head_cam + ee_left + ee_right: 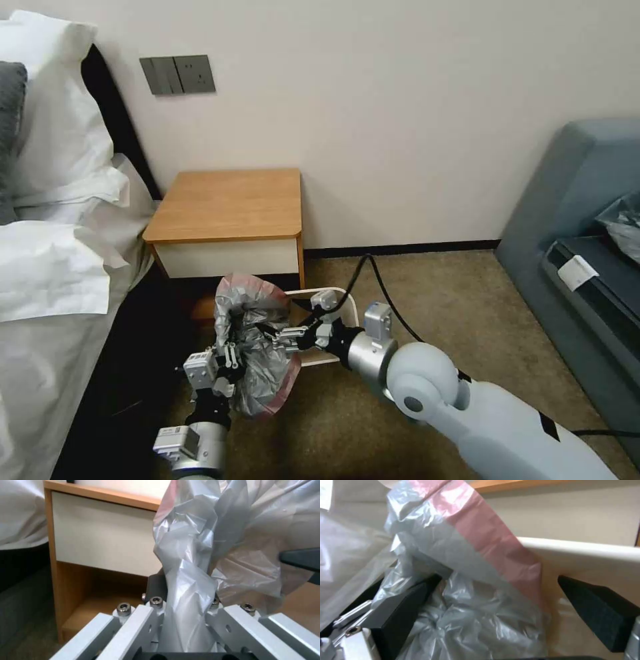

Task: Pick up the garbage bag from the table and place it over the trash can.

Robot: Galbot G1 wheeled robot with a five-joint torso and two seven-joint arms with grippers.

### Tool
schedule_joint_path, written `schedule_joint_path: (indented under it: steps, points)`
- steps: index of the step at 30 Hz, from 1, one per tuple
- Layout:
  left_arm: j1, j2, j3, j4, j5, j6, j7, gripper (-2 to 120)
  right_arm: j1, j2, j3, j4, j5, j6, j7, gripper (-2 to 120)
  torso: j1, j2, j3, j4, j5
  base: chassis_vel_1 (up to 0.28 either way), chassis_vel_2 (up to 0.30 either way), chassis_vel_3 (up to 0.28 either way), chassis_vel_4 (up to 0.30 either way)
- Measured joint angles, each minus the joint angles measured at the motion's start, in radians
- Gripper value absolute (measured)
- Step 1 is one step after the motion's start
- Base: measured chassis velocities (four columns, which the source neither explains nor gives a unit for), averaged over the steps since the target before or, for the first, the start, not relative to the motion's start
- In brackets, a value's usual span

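The left gripper [230, 357] is clenched on the bag [257, 347], held off the surface [227, 203], left of the bin [333, 293]. The right gripper [283, 339] sits spread astride the bag's rim — judged best to stretch the pink rim wide, then lower it evenly over the bin's rim.

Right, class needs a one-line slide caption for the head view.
The left arm holds the garbage bag beside the trash can, left pincer clamped on it, right pincer open astride its rim.

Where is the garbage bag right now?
In the head view, the garbage bag hangs in front of the table, beside the trash can, pinched by the left gripper.
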Motion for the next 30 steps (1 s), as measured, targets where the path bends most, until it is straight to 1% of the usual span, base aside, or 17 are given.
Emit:
schedule_joint_path:
  steps: [3, 7, 8, 10, 11, 12, 16, 17, 21, 22, 24, 25, 28, 29, 30]
  points:
    - [0.000, 0.000, -0.001, 0.000, 0.000, 0.000, -0.002, 7, 0.012, 0.011, -0.008, -0.013, 0.000, -0.001, 0.003, 97, 0.000, 0.000, 0.000, 0.0000, 0.0001, 0.000, 0.000, 0.000, 0.000]
    - [-0.001, 0.004, -0.008, 0.000, -0.004, 0.001, -0.004, 7, 0.007, 0.013, -0.010, -0.019, -0.015, 0.001, -0.004, 78, 0.000, 0.000, 0.000, -0.0001, 0.0001, 0.000, 0.000, 0.000, 0.000]
    - [-0.001, 0.004, -0.008, 0.000, -0.004, 0.001, -0.004, 7, 0.007, 0.013, -0.010, -0.019, -0.015, 0.001, -0.004, 78, 0.000, 0.000, 0.000, -0.0001, 0.0001, 0.000, 0.000, 0.000, 0.000]
    - [-0.004, 0.004, -0.009, 0.000, -0.007, 0.003, -0.005, 7, 0.005, 0.014, -0.009, -0.021, -0.021, 0.004, -0.009, 69, 0.000, 0.000, 0.000, -0.0001, 0.0001, 0.000, 0.000, 0.000, 0.000]
    - [-0.006, 0.003, -0.009, 0.000, -0.008, 0.004, -0.005, 7, 0.005, 0.015, -0.008, -0.023, -0.026, 0.005, -0.011, 63, 0.000, 0.000, 0.000, -0.0001, 0.0001, 0.000, 0.000, 0.000, 0.000]
    - [-0.006, 0.003, -0.009, 0.000, -0.008, 0.004, -0.005, 7, 0.005, 0.015, -0.008, -0.023, -0.026, 0.005, -0.011, 63, 0.000, 0.000, 0.000, -0.0001, 0.0001, 0.000, 0.000, 0.000, 0.000]
    - [-0.011, 0.000, -0.008, 0.005, -0.010, 0.006, -0.008, 7, 0.002, 0.014, -0.004, -0.025, -0.041, 0.010, -0.019, 46, 0.000, 0.000, 0.000, -0.0001, 0.0001, 0.000, 0.000, 0.000, 0.000]
    - [-0.011, 0.000, -0.008, 0.005, -0.010, 0.006, -0.008, 7, 0.002, 0.014, -0.004, -0.025, -0.041, 0.010, -0.019, 46, 0.000, 0.000, 0.000, -0.0001, 0.0001, 0.000, 0.000, 0.000, 0.000]
    - [-0.013, -0.003, -0.008, 0.009, -0.014, 0.007, -0.013, 7, -0.012, 0.008, 0.003, -0.023, -0.063, 0.012, -0.031, 26, 0.000, 0.000, 0.000, -0.0001, 0.0001, 0.000, 0.000, 0.000, 0.000]
    - [-0.013, -0.003, -0.008, 0.009, -0.014, 0.007, -0.013, 7, -0.012, 0.008, 0.003, -0.023, -0.063, 0.012, -0.031, 26, 0.000, 0.000, 0.000, -0.0001, 0.0001, 0.000, 0.000, 0.000, 0.000]
    - [-0.015, -0.003, -0.010, 0.009, -0.019, 0.008, -0.014, 7, -0.022, 0.006, 0.008, -0.020, -0.077, 0.013, -0.038, 17, 0.000, 0.000, 0.000, -0.0001, 0.0001, 0.000, 0.000, 0.000, 0.000]
    - [-0.015, -0.003, -0.010, 0.009, -0.019, 0.008, -0.014, 7, -0.022, 0.006, 0.008, -0.020, -0.077, 0.013, -0.038, 17, 0.000, 0.000, 0.000, -0.0001, 0.0001, 0.000, 0.000, 0.000, 0.000]
    - [-0.016, -0.002, -0.012, 0.009, -0.023, 0.011, -0.024, 7, -0.032, 0.005, 0.012, -0.013, -0.091, 0.015, -0.043, 3, 0.000, 0.000, 0.000, -0.0001, 0.0001, 0.000, 0.000, 0.000, 0.000]
    - [-0.016, -0.002, -0.012, 0.009, -0.023, 0.011, -0.024, 7, -0.032, 0.005, 0.012, -0.013, -0.091, 0.015, -0.043, 3, 0.000, 0.000, 0.000, -0.0001, 0.0001, 0.000, 0.000, 0.000, 0.000]
    - [-0.016, -0.003, -0.013, 0.009, -0.024, 0.012, -0.027, 7, -0.035, 0.005, 0.013, -0.009, -0.094, 0.015, -0.044, 0, 0.000, 0.000, 0.000, -0.0001, 0.0001, 0.000, 0.000, 0.000, 0.000]
